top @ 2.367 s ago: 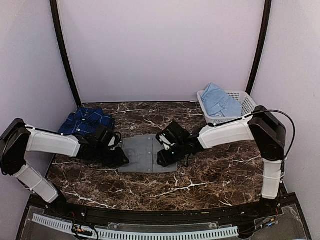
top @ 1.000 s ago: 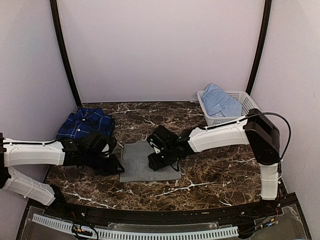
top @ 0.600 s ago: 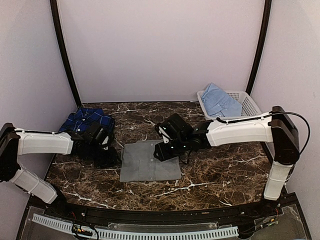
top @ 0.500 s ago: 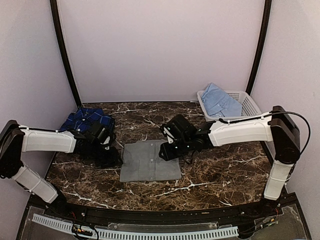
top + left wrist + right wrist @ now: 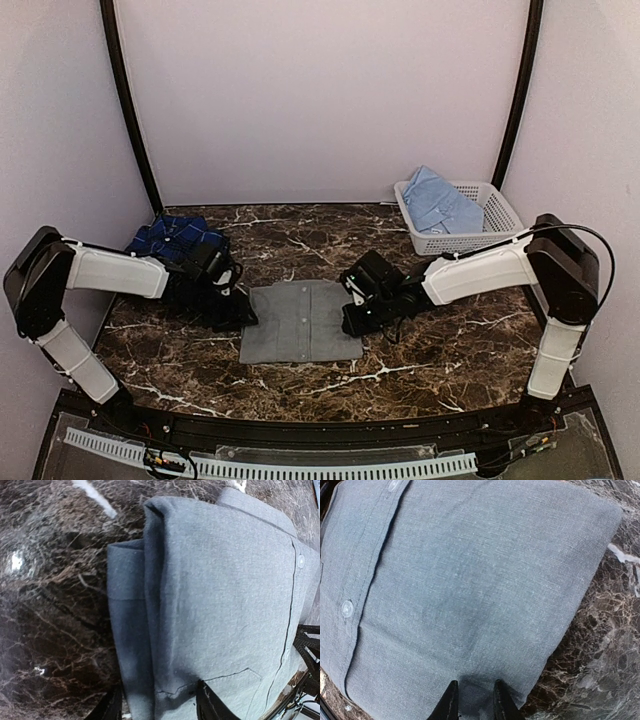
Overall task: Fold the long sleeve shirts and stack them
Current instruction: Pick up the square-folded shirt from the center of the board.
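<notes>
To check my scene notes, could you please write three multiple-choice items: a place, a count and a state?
1. The light blue shirt lies: A in the white lattice basket; B on the back wall; C over an arm.
2. Shirts in view: A two; B three; C four.
3. The grey shirt is: A hanging from a gripper; B crumpled in the basket; C folded flat on the marble table.
1 A, it covers the left part of the basket. 2 B, with the navy plaid shirt at far left. 3 C, both wrist views show flat folded edges.
</notes>
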Controlling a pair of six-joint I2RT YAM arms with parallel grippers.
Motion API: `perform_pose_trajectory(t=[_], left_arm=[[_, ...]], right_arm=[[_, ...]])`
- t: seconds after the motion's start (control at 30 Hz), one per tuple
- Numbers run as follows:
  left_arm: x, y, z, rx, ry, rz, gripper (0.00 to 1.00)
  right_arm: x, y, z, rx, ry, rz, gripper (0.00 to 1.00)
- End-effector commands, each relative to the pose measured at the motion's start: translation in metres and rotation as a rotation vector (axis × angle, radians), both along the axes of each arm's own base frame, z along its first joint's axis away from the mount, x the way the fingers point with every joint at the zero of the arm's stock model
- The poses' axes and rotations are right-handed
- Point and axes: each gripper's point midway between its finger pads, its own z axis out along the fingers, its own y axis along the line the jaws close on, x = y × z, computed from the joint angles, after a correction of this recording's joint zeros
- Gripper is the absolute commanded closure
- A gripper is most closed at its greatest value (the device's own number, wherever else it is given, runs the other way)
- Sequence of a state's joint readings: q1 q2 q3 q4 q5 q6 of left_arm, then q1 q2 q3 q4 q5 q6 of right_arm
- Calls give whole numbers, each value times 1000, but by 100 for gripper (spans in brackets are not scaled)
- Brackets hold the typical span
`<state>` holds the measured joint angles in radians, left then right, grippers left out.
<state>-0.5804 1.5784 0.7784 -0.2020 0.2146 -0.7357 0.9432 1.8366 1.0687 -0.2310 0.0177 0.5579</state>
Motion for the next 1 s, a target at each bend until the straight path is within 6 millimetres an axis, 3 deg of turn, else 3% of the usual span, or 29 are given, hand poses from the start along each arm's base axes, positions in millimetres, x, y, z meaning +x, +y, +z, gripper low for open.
perform_pose_trajectory(t=[0.0, 0.17, 0.37, 0.47, 0.53, 0.8, 0.97], left_arm=[[-7, -1, -15, 4, 58, -24, 50], [-14, 0, -27, 13, 110, -17, 55], [-15, -12, -22, -53, 119, -22, 82], [-10, -15, -7, -69, 88, -30, 97], [-7, -14, 5, -62, 66, -32, 100], [-5, 0, 63, -10, -24, -91, 100], [-7, 9, 97, 21, -66, -141, 100]], right_arm=[[2, -1, 0, 21, -6, -14, 78], [2, -1, 3, 34, -9, -17, 78], [4, 3, 10, 51, -20, -17, 77], [5, 5, 16, 62, -29, -16, 76], [6, 5, 21, 65, -34, -19, 75], [13, 9, 62, 112, -91, -27, 73], [18, 24, 66, 151, -89, -12, 76]])
